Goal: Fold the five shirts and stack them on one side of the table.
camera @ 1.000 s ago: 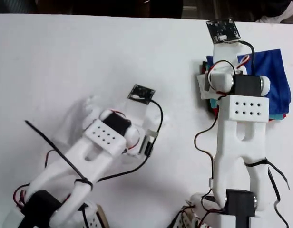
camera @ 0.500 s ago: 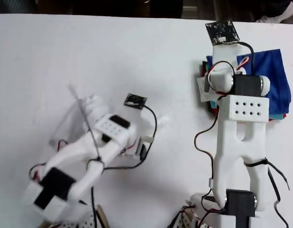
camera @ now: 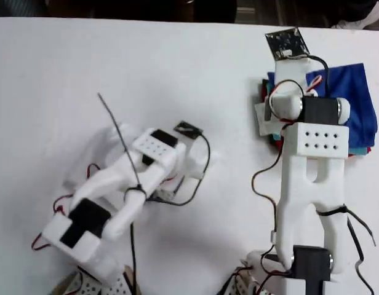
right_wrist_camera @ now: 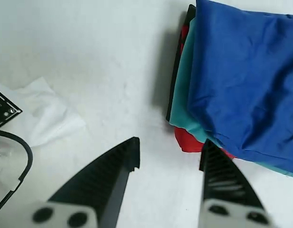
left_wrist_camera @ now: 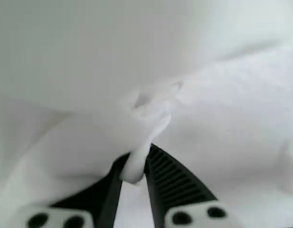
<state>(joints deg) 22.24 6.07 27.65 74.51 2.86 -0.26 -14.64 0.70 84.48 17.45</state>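
A white shirt (camera: 94, 153) lies crumpled on the white table under my left arm (camera: 143, 166). My left gripper (left_wrist_camera: 134, 176) is shut on a fold of this white shirt (left_wrist_camera: 151, 118), the cloth pinched between its black fingers. A stack of folded shirts sits at the table's right side, with a blue shirt (camera: 355, 98) on top. The blue shirt (right_wrist_camera: 241, 76) lies over teal, red (right_wrist_camera: 187, 141) and black ones. My right gripper (right_wrist_camera: 171, 159) hovers open just beside the stack's edge, holding nothing. A corner of the white shirt (right_wrist_camera: 46, 116) shows farther off.
My right arm (camera: 312, 166) stretches over the right half of the table and covers part of the stack. The table (camera: 146, 61) is bare white at the back and left. The left arm's cables (camera: 199, 178) loop near the table's middle.
My left arm has swung round, its elbow moving in toward the table's middle, while its wrist stayed over the white shirt. The right arm has not moved.
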